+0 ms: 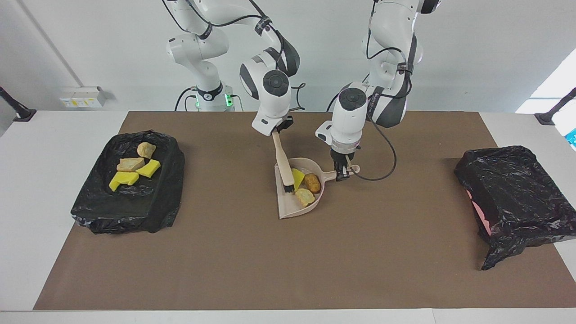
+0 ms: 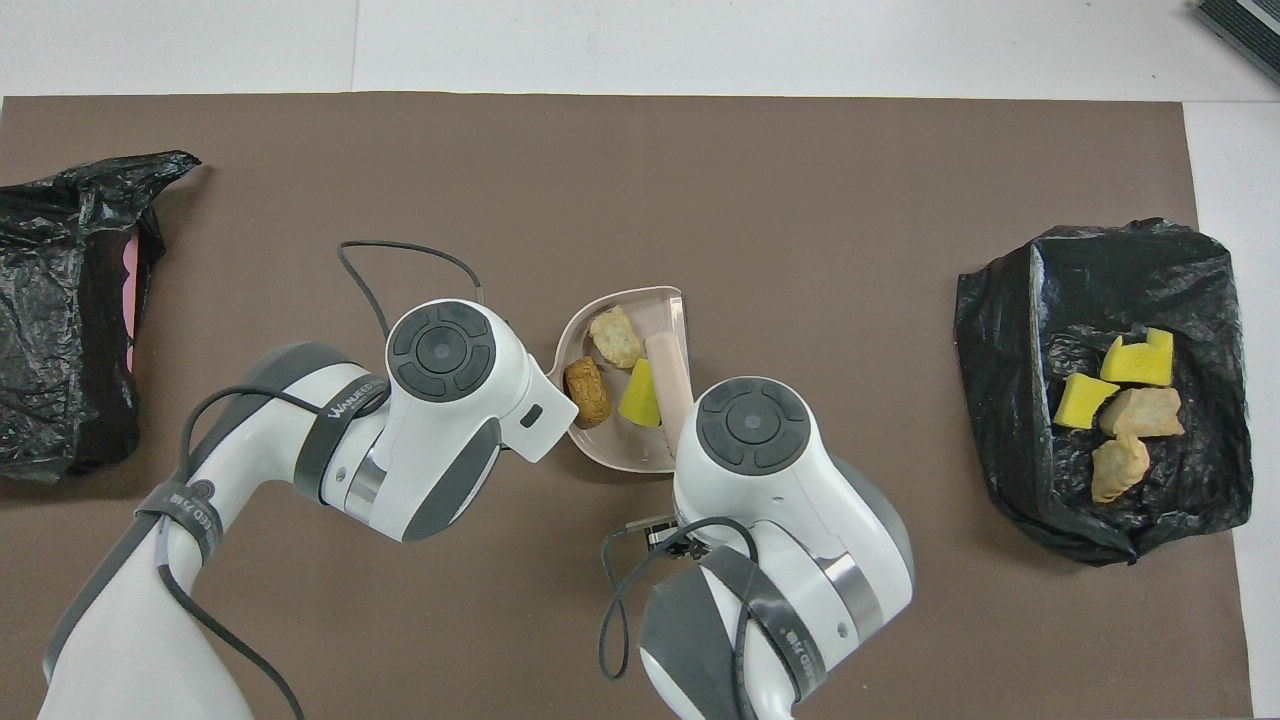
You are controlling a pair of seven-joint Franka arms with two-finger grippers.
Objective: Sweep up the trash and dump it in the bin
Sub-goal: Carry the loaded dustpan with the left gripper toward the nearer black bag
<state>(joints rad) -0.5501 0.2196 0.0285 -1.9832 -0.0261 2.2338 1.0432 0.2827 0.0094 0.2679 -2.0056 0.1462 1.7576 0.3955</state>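
Gripping the brush (image 1: pixel 283 166), the right gripper (image 1: pixel 275 132) sets its bristles in the dustpan (image 1: pixel 290 208) beside three trash (image 1: pixel 305 196) pieces; the left gripper (image 1: pixel 344 174) clamps the dustpan's handle; four pieces lie in the bin (image 1: pixel 135 207)

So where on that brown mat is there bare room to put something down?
Bare: the mat between the dustpan and the empty bin, and toward the trash-filled bin. Crowded: mid-table, where both pincers work dustpan and brush.

Smooth matt plastic dustpan (image 1: pixel 294 207), crinkled glossy black bag (image 1: pixel 130 198), spongy yellow scrap (image 1: pixel 297 174), matt brown mat (image 1: pixel 288 261)
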